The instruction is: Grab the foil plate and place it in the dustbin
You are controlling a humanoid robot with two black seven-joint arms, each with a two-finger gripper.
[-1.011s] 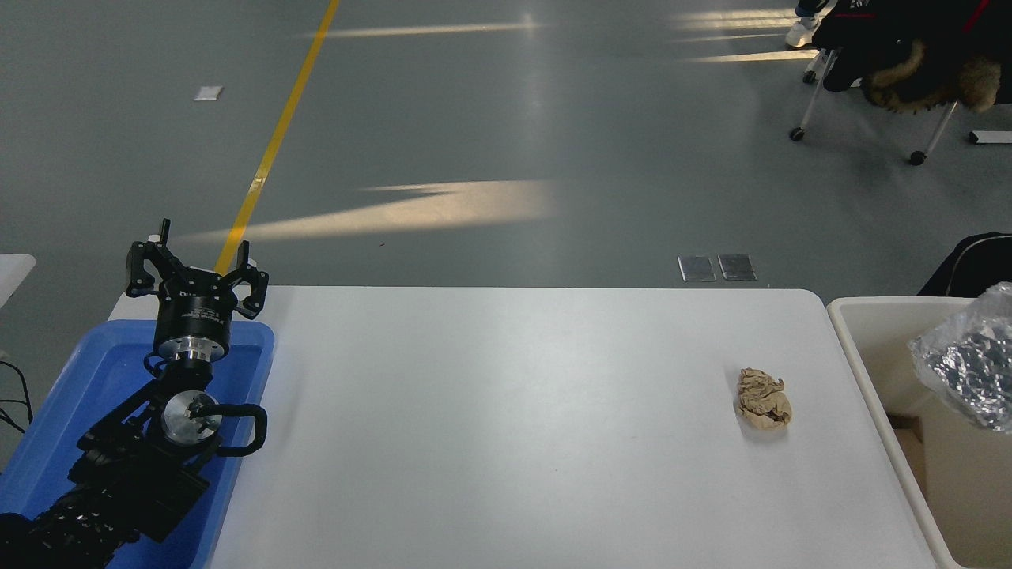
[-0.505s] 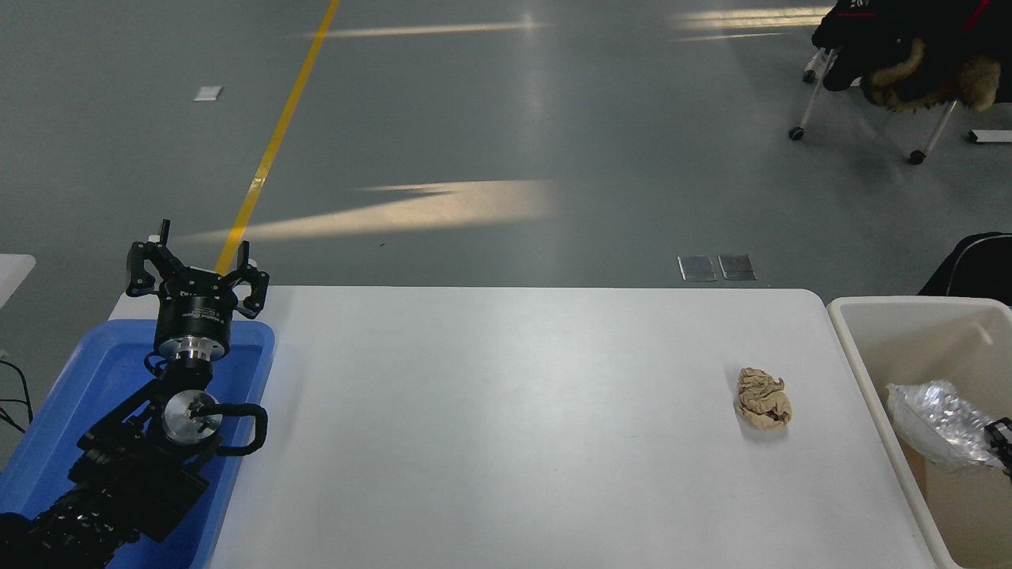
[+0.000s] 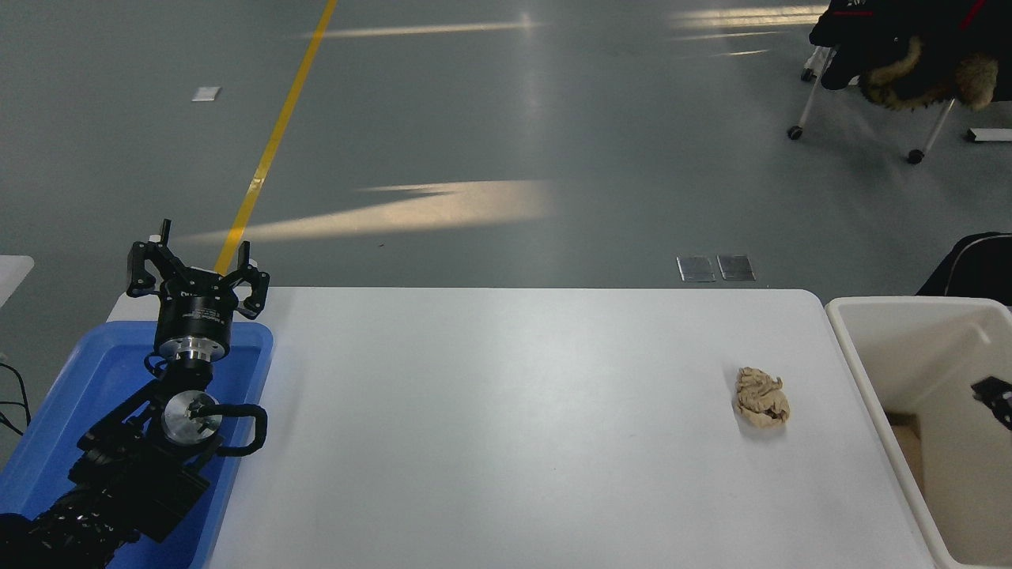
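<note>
Dustbin [image 3: 870, 371] encloses right pincer [image 3: 998, 395] tip.

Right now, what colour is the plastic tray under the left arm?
Blue; the shallow plastic tray shows best in the head view.

Only a crumpled paper ball [image 3: 762, 397] breaks the bare white table [image 3: 506, 427] beside the open-topped dustbin [image 3: 870, 371]

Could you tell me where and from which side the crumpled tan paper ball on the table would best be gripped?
Probably from straight above, closing across the narrower left-to-right width of the paper ball. It lies loose on the white table, slightly longer front to back, with bare surface on every side, so the fingers could drop either side of it. Its crumpled folds should compress and hold.
</note>
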